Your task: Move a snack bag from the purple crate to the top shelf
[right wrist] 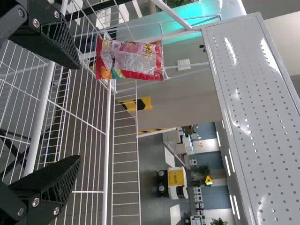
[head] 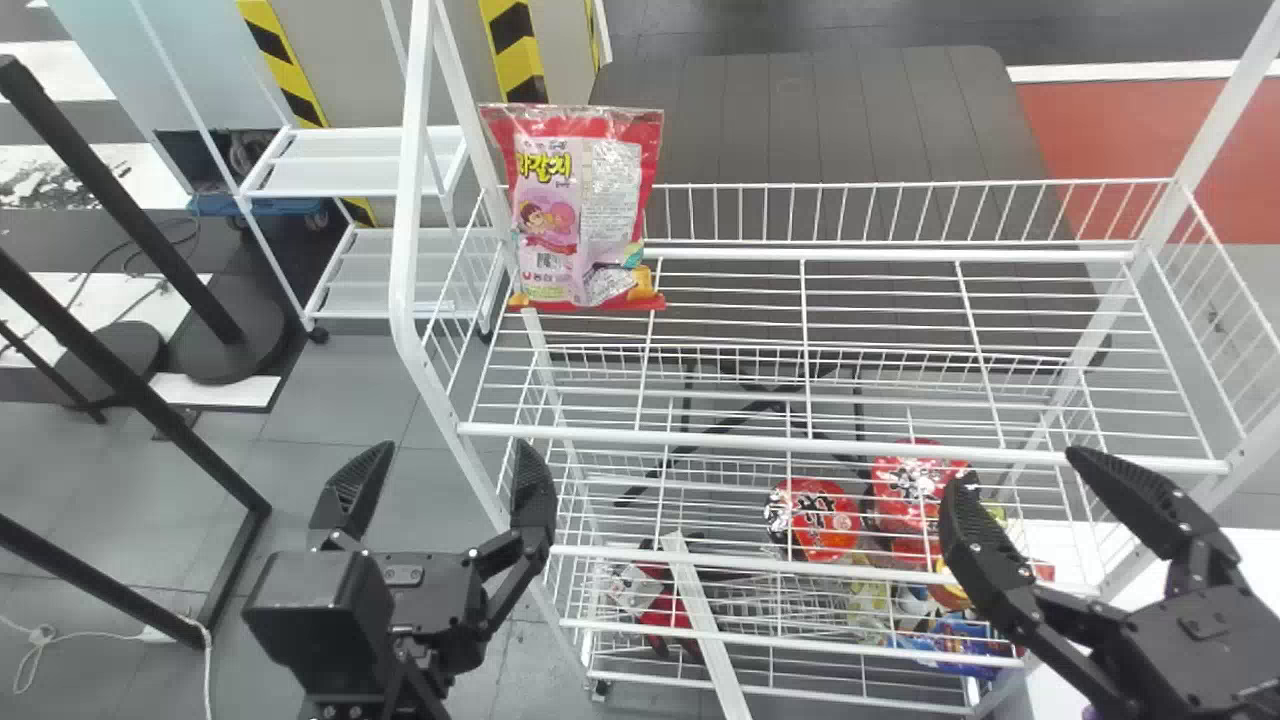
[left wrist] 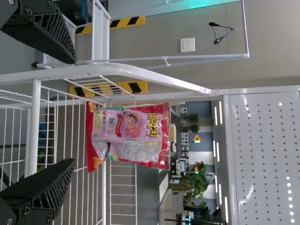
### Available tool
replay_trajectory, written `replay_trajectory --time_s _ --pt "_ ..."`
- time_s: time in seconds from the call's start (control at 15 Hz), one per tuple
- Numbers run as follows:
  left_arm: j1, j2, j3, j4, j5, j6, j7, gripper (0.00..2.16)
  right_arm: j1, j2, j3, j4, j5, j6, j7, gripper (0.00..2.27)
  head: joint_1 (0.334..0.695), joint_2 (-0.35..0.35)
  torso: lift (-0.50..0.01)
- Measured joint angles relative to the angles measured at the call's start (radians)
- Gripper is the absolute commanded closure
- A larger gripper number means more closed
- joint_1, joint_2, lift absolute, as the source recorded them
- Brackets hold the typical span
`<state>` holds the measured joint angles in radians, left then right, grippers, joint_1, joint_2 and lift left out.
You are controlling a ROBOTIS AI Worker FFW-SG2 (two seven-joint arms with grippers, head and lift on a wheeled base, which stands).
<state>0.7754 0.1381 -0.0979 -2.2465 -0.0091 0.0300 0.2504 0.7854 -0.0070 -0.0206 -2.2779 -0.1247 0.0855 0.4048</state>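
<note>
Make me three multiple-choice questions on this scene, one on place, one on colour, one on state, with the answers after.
1. Where on the top shelf is the snack bag?
A. Middle
B. Robot's left end
C. Robot's right end

2. What colour are the bag's top and bottom edges?
A. Blue
B. Green
C. Red

3. How are the left gripper and right gripper?
A. Both open
B. Both shut
C. One shut on the bag

1 B: the head view shows it at the left-hand corner.
2 C: red bands border its pink panel.
3 A: each has its fingertips wide apart.
</note>
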Motion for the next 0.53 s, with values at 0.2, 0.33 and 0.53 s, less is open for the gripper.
replay_trajectory --time_s 0.2,0.33,0.53 --pt "-0.004 -0.001 0.000 0.004 0.001 0.000 0.000 0.06 0.001 0.001 -0.018 0.001 -0.004 -0.003 -0.001 0.15 0.695 0.117 0.000" --pt "-0.004 -0.002 -0.002 0.007 0.001 0.000 0.001 0.06 0.001 0.001 -0.021 0.003 -0.004 -0.003 -0.001 0.15 0.695 0.113 0.000" --pt "-0.004 -0.003 -0.002 0.008 0.001 0.000 0.006 0.06 0.002 0.000 -0.026 0.005 -0.004 -0.003 -0.001 0.15 0.695 0.110 0.000"
